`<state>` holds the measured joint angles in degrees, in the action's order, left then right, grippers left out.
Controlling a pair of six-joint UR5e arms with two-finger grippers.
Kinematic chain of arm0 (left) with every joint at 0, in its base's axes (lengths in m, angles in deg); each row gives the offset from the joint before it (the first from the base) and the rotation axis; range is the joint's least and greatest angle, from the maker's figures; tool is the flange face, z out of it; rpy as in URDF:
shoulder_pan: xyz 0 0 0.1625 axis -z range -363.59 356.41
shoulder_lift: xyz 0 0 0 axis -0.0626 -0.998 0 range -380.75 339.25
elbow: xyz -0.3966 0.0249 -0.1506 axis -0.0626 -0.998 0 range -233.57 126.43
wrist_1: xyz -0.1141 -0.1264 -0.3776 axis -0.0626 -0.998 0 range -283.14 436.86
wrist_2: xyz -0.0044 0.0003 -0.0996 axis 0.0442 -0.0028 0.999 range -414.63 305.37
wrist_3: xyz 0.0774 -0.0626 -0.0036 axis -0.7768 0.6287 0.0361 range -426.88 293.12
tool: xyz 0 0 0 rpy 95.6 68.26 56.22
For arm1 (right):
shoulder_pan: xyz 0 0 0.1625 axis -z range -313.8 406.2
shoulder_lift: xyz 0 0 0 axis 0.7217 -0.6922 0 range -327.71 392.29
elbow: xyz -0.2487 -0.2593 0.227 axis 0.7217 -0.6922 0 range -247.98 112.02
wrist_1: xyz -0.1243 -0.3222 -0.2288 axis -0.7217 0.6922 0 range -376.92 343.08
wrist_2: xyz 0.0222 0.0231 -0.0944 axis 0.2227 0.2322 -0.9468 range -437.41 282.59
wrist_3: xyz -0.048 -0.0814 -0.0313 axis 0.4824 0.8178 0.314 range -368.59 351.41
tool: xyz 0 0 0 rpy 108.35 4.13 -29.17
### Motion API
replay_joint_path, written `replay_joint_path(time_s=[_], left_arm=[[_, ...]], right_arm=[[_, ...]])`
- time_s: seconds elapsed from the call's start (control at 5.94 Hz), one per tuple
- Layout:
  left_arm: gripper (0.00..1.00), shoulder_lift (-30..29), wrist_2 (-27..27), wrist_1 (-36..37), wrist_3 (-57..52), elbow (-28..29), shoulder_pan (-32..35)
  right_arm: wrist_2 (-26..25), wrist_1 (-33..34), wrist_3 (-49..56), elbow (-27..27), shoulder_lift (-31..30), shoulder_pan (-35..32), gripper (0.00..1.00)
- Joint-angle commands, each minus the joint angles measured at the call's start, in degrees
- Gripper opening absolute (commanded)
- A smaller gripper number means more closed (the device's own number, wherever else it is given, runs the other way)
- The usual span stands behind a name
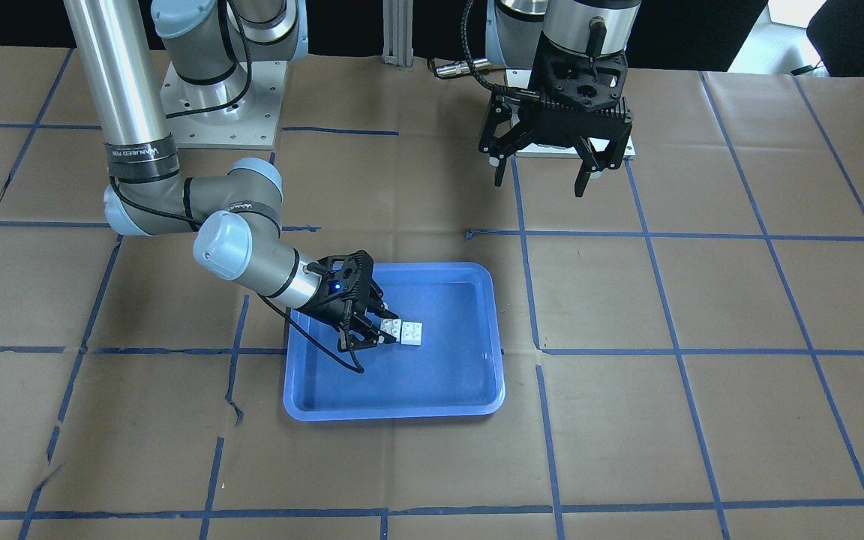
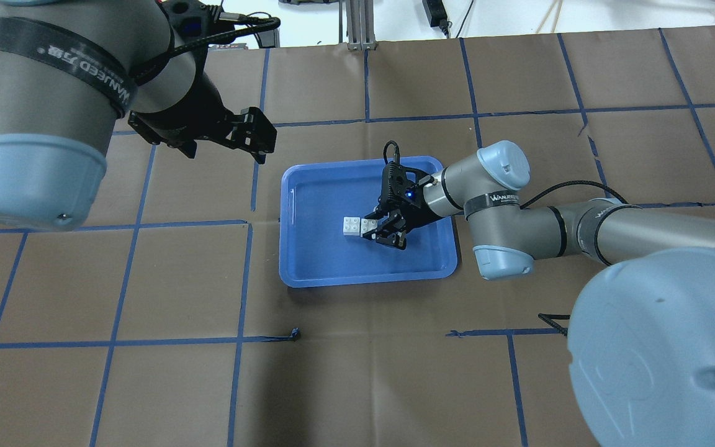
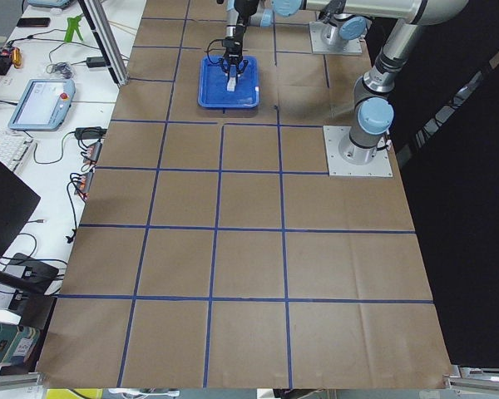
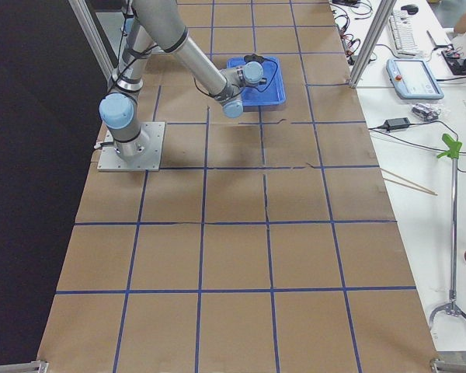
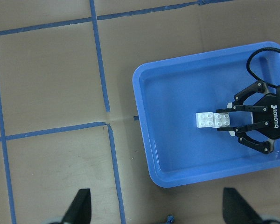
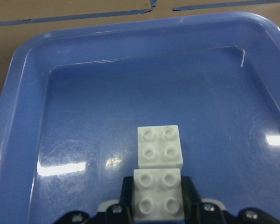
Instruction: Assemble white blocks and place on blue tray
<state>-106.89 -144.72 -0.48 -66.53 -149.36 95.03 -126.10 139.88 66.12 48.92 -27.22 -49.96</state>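
Observation:
Two white blocks (image 1: 403,331) lie side by side and touching on the floor of the blue tray (image 1: 469,394). My right gripper (image 1: 389,328) reaches low into the tray and is shut on the block nearer to it. In the right wrist view the held block (image 6: 158,199) sits between the black pads, with the other block (image 6: 159,146) just beyond it. The overhead view shows the blocks (image 2: 359,226), the right gripper (image 2: 372,227) and the tray (image 2: 308,273). My left gripper (image 1: 541,186) is open and empty, high above the table near its base, away from the tray.
The table is brown paper with a grid of blue tape lines (image 1: 649,236). The two arm base plates (image 1: 222,105) stand at the robot's edge. Desks with a pendant (image 3: 41,100) and cables run along the far side.

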Motion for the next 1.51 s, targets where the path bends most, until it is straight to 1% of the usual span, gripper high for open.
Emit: replay_joint_path(time_s=[0.0,0.5,0.67,0.84,1.01,1.35], left_arm=[[0.99,0.0,0.0,0.0,0.0,0.0,0.0],[0.99,0.0,0.0,0.0,0.0,0.0,0.1],[0.99,0.0,-0.1,-0.1,0.0,0.0,0.1],[0.99,0.0,-0.2,-0.6,0.0,0.3,0.1],[0.99,0.1,-0.9,-0.8,0.0,0.3,0.0],[0.99,0.0,-1.0,-2.2,0.1,1.0,0.1]], right_arm=[[0.3,0.0,0.0,0.0,0.0,0.0,0.34],[0.2,0.0,0.0,0.0,0.0,0.0,0.35],[0.1,0.0,0.0,0.0,0.0,0.0,0.38],[0.2,0.0,0.0,0.0,0.0,0.0,0.44],[0.2,0.0,0.0,0.0,0.0,0.0,0.48],[0.3,0.0,-0.1,0.0,-0.1,0.0,0.53]])
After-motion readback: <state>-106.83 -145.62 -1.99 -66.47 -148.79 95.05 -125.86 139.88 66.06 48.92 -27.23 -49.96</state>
